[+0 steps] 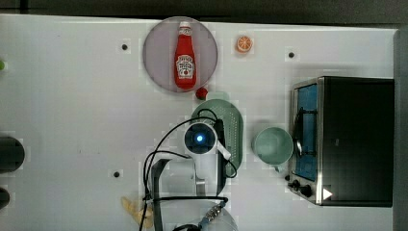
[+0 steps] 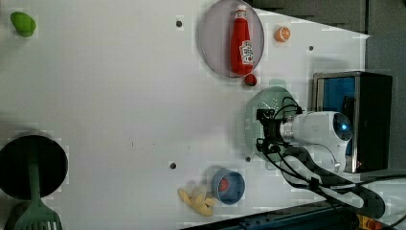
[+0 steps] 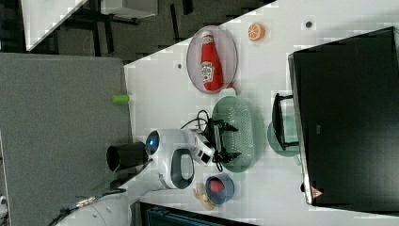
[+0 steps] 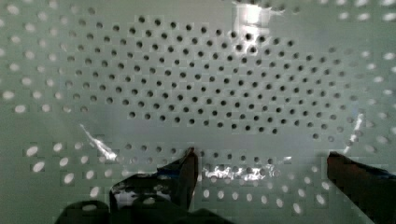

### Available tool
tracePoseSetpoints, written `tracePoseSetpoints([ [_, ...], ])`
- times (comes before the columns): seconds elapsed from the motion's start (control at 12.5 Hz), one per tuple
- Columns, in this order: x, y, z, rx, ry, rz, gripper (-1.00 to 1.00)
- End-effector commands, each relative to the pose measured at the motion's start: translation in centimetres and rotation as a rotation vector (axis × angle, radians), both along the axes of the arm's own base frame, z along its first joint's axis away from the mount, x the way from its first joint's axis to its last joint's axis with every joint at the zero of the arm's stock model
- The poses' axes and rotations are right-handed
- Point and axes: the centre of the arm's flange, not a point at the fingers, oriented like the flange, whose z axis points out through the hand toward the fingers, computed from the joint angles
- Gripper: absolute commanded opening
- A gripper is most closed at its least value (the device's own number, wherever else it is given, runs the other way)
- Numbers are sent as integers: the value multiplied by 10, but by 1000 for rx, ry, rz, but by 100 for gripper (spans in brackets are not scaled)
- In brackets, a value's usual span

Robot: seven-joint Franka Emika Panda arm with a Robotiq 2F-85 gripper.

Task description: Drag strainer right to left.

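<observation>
The strainer (image 1: pixel 234 126) is a pale mint-green oval colander with a dotted bowl, lying on the white table just below the grey plate in the top view. The arm's wrist covers its left half in the top view. My gripper (image 3: pixel 231 140) is open, its two dark fingers spread wide and reaching down into the strainer (image 3: pixel 242 117) bowl. The left view shows the gripper (image 2: pixel 262 130) over the strainer (image 2: pixel 256 103) too. In the wrist view the perforated bowl (image 4: pixel 210 79) lies right under the gripper (image 4: pixel 261 163), with one fingertip (image 4: pixel 187 170) close to the holes.
A smooth mint cup (image 1: pixel 273 144) stands between the strainer and the toaster oven (image 1: pixel 353 139). A ketchup bottle (image 1: pixel 184 54) lies on a grey plate (image 1: pixel 156 57); a red strawberry (image 1: pixel 201 93) touches the strainer's rim. An orange slice (image 1: pixel 244 44), blue bowl (image 2: pixel 228 186), and black pot (image 2: pixel 31 165) sit farther off.
</observation>
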Motion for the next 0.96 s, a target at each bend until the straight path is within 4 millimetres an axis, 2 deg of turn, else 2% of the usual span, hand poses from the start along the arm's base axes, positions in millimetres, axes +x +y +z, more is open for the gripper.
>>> tracePoseSetpoints([
  [0.08,17,14,25,4,-102,-59,100],
  [0.32,15,29,19,6,-91,-28,100],
  [0.56,21,49,21,11,-102,-16,100],
  [0.96,23,98,20,14,-111,-96,100],
])
